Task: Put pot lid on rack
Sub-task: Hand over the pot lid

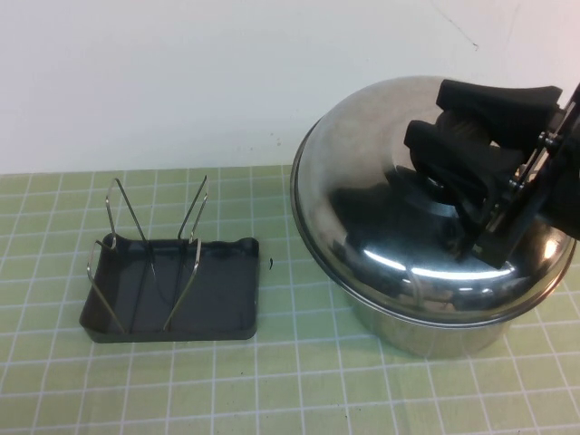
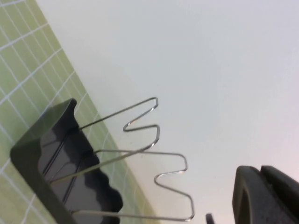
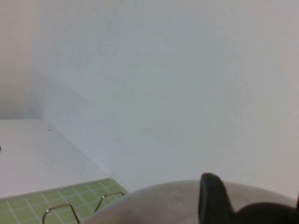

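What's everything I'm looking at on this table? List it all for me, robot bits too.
pot lid: one, shiny steel dome, sitting on the pot at the right of the mat.
pot: one, steel, under the lid, only a strip of its wall showing.
rack: one, dark grey tray with thin metal wire prongs, at the left of the mat, apart from the pot.
mat: one, green with a white grid, covering the table.
wall: white, behind the mat.
right gripper: one, black, fingers around the centre of the lid.
left gripper: one, black, only its edge showing in the left wrist view, near the rack.
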Available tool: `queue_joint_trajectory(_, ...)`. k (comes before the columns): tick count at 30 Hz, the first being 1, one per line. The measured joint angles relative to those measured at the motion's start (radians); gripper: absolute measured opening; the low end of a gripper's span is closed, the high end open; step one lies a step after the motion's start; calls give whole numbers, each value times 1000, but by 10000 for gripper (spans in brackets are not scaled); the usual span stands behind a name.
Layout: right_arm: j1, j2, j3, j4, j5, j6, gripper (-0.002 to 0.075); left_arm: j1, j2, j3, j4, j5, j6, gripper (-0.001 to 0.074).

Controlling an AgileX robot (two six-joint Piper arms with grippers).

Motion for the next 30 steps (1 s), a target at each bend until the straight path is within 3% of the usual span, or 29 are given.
queue_joint_trajectory(4, 0, 0, 0, 0, 6, -4, 338, 0, 0, -25, -7, 82, 75, -3)
queue_joint_trajectory(7, 0, 0, 0, 8, 6, -31, 338, 0, 16, -100, -72, 176, 234, -3)
queue_joint_trajectory(16, 0, 0, 0, 13, 12, -70, 337, 0, 378, -280, -666, 520, 1059, 33)
queue_joint_trajectory(19, 0, 0, 0, 13, 12, -73, 337, 0, 544, -333, -694, 655, 1195, 119)
queue_joint_trajectory(26, 0, 0, 0, 16, 12, -73, 337, 0, 940, -533, -701, 936, 1343, 495)
queue_joint_trajectory(30, 0, 0, 0, 16, 3, -77, 337, -14, 1138, -674, -701, 1046, 1353, 556)
